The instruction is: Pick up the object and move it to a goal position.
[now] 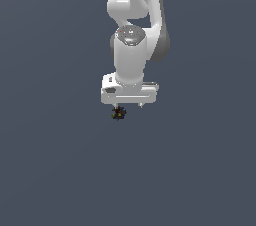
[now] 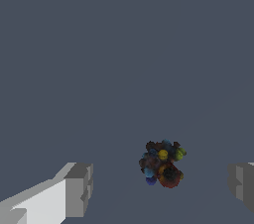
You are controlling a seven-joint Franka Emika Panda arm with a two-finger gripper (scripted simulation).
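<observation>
Fingers (image 2: 74, 191) of the released end effector (image 2: 161, 188) flank the object (image 2: 162, 163); it sits off-centre between them, so closing could nudge the spiky clump aside.

The arm (image 1: 134, 30) is showing as smooth, glossy white plastic, catching soft highlights along its rounded shells in the upper middle of the exterior view. The gripper (image 2: 158, 188) is looking matt, its fingers (image 2: 78, 188) flat grey and blocky. The object (image 2: 161, 163) is appearing rough, dark and knobbly, with small shiny coloured beads. The ground (image 1: 50, 170) is reading as plain matt slate grey.
</observation>
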